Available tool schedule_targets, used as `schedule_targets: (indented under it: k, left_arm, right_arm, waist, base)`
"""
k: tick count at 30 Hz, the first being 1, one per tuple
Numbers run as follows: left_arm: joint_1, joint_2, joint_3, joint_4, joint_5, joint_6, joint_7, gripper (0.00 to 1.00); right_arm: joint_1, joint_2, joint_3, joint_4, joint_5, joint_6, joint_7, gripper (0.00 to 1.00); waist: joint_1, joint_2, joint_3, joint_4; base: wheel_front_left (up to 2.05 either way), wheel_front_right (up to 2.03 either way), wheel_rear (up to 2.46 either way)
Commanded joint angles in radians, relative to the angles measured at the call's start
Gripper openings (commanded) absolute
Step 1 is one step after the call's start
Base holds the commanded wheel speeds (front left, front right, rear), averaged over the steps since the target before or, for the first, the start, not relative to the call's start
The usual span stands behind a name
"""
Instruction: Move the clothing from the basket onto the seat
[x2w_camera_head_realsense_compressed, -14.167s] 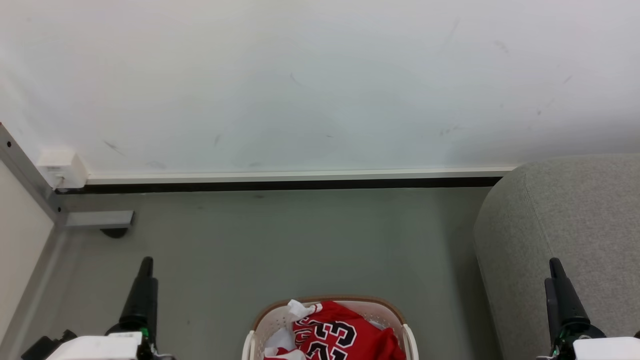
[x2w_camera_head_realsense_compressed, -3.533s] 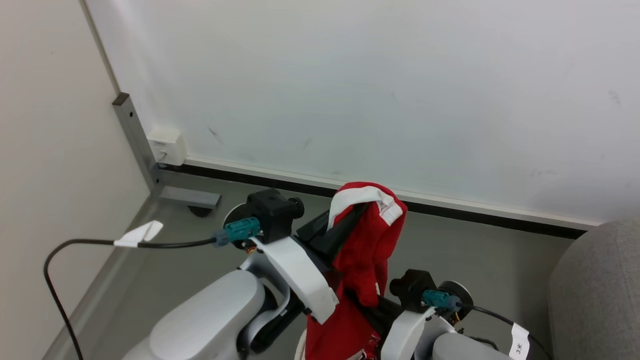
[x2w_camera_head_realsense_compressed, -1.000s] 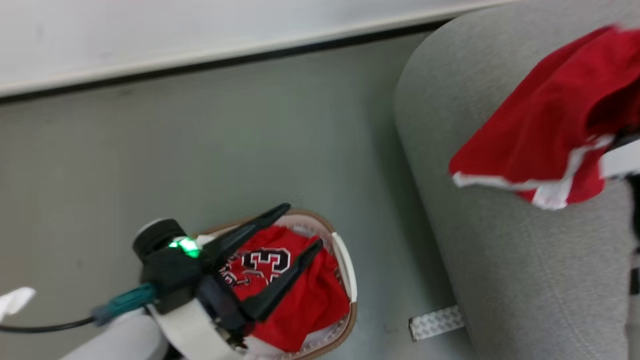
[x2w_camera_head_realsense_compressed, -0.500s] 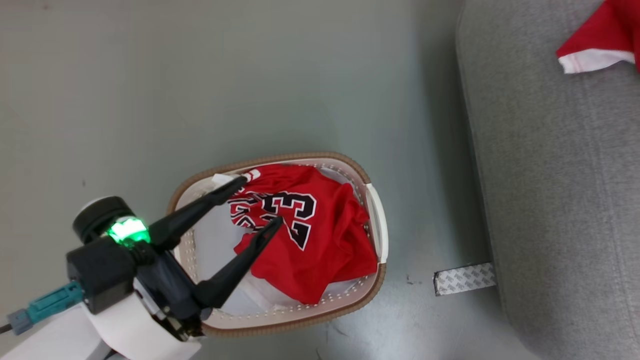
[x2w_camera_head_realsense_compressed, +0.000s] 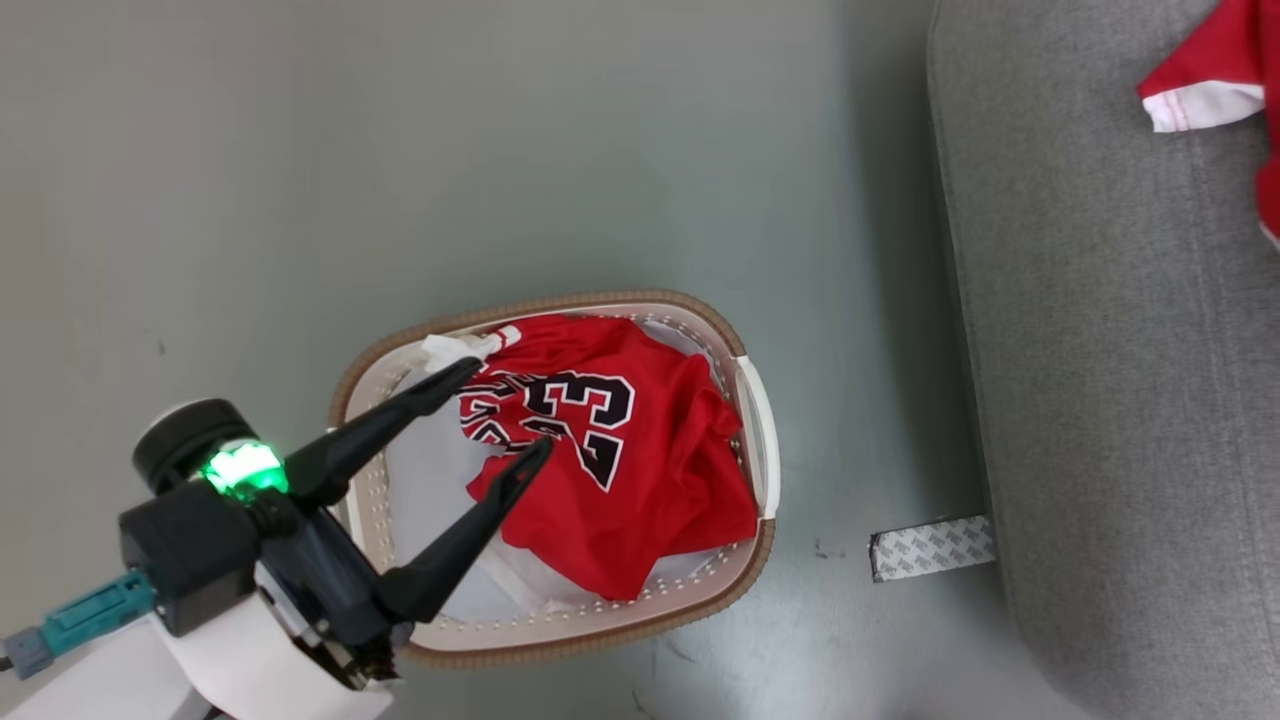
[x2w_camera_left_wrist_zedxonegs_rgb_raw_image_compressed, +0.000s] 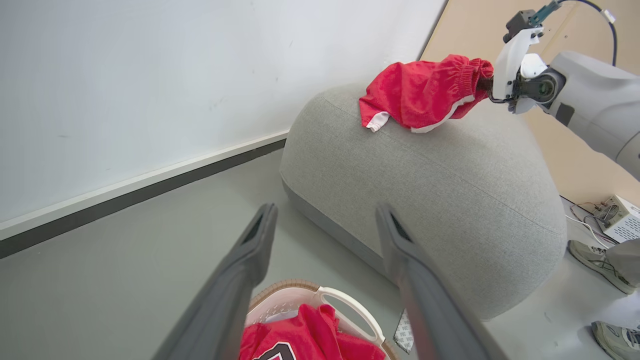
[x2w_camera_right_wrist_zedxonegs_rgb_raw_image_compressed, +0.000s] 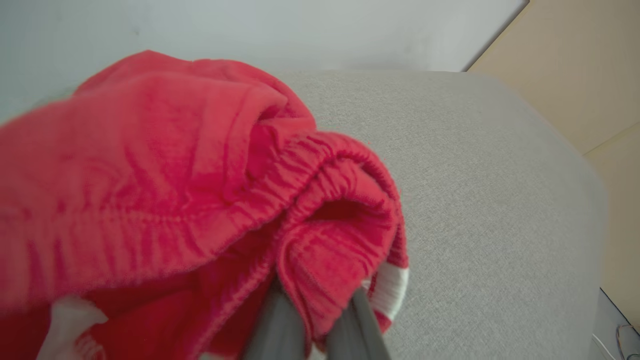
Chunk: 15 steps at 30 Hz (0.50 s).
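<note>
Our right gripper (x2w_camera_right_wrist_zedxonegs_rgb_raw_image_compressed: 315, 312) pinches the shorts (x2w_camera_right_wrist_zedxonegs_rgb_raw_image_compressed: 175, 165); our left gripper (x2w_camera_head_realsense_compressed: 510, 405) hangs spread.
Head view: the jersey (x2w_camera_head_realsense_compressed: 620, 480) lies in the basket (x2w_camera_head_realsense_compressed: 560, 640) below our left fingers. Left wrist view: the shorts drape on the seat (x2w_camera_left_wrist_zedxonegs_rgb_raw_image_compressed: 425, 200) ahead, right gripper at their waistband. Right wrist view: the seat lies beyond our pinching fingers.

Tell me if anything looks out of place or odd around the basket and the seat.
One thing: a small patterned grey strip lies on the floor at the foot of the seat, near the basket. It may be loose tape or a pad; I cannot tell. Nothing looks spilled or damaged.
</note>
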Motion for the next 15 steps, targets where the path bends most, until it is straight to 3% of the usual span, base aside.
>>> schedule_targets:
  k: [1,2,3,8,15]
  left_arm:
    - [0.007,0.003,-0.001,0.004,0.016,0.001,0.000,1.00]
    - [0.005,0.001,-0.005,0.006,0.014,0.001,0.000,1.00]
    - [0.003,-0.001,-0.007,0.010,0.012,0.001,0.000,1.00]
    - [-0.005,-0.033,-0.024,0.045,0.002,0.001,0.000,1.00]
    - [0.000,-0.117,-0.047,0.136,-0.017,0.000,0.000,1.00]
  right_arm:
    - [0.012,-0.003,0.008,0.001,0.002,-0.002,0.010,0.40]
    - [0.016,-0.002,0.018,-0.001,0.003,-0.002,0.018,0.95]
    - [0.019,-0.003,0.023,-0.004,0.002,-0.002,0.026,1.00]
    - [0.043,-0.004,0.046,-0.007,0.017,-0.002,0.119,1.00]
    - [0.137,-0.002,0.164,-0.106,-0.026,-0.002,0.278,1.00]
  waist:
    - [-0.0001,0.0000,-0.009,-0.003]
    - [-0.0001,0.0000,-0.015,-0.004]
    - [-0.0001,0.0000,-0.024,-0.006]
    - [-0.0001,0.0000,-0.096,-0.007]
    - [-0.0001,0.0000,-0.256,-0.005]
  base:
    - [0.00,0.00,0.00]
    - [0.00,0.00,0.00]
    - [0.00,0.00,0.00]
    - [0.00,0.00,0.00]
    - [0.00,0.00,0.00]
